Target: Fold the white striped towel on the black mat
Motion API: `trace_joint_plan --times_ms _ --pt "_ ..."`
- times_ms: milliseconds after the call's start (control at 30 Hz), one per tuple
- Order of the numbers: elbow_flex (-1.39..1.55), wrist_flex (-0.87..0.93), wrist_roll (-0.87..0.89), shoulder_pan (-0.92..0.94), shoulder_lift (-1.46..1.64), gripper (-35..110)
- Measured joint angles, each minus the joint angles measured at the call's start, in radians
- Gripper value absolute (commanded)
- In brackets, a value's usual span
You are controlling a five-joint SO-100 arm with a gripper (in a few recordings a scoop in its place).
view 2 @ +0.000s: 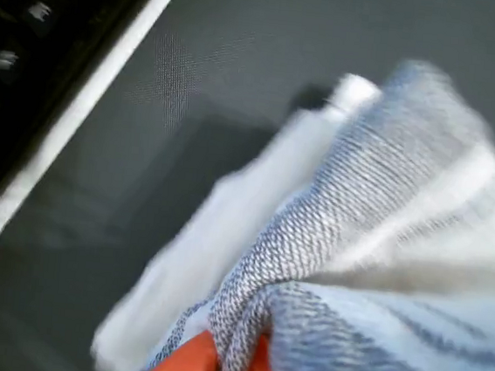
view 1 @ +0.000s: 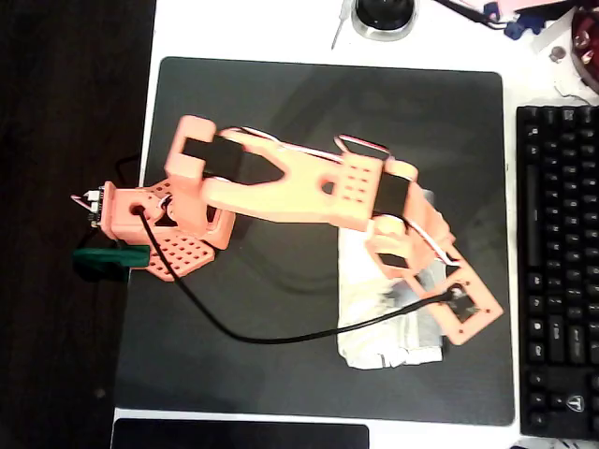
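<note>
End effector [view 2: 228, 368] pinching bunched edge of white striped towel [view 1: 388, 323]. Towel lying on right part of black mat [view 1: 281, 103] in overhead view, mostly left of and under end effector, long axis running top-to-bottom.

Black keyboard [view 1: 559, 271], narrow black pad [view 1: 239, 435]

Overhead: upper part of white striped towel [view 1: 388, 327] hidden under orange arm [view 1: 309, 182]; gripper [view 1: 440, 295] tips buried in cloth, jaw gap unreadable. Keyboard [view 1: 559, 271] cut off at right edge, black pad strip [view 1: 239, 435] cut at bottom. Wrist: slight motion blur, towel edges clear, stripes resolved; orange fingertips [view 2: 191, 364] clipped by bottom edge, pinching a fold.
</note>
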Motion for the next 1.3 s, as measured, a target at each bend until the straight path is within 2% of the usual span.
trace_joint_plan --times_ms 200,400,667,833,933,1067,1300 --pt "-0.002 -0.117 -0.049 -0.015 -0.104 14" --pt "-0.038 -0.072 -0.132 -0.006 -0.067 17" --pt "-0.144 0.175 -0.241 -0.028 0.130 18" --pt "-0.072 0.345 -0.334 -0.086 0.236 17" --pt "0.035 0.311 -0.364 -0.101 0.253 17" --pt "0.132 0.143 -0.365 -0.132 0.207 14" --pt "0.046 0.034 -0.347 -0.201 -0.044 14"
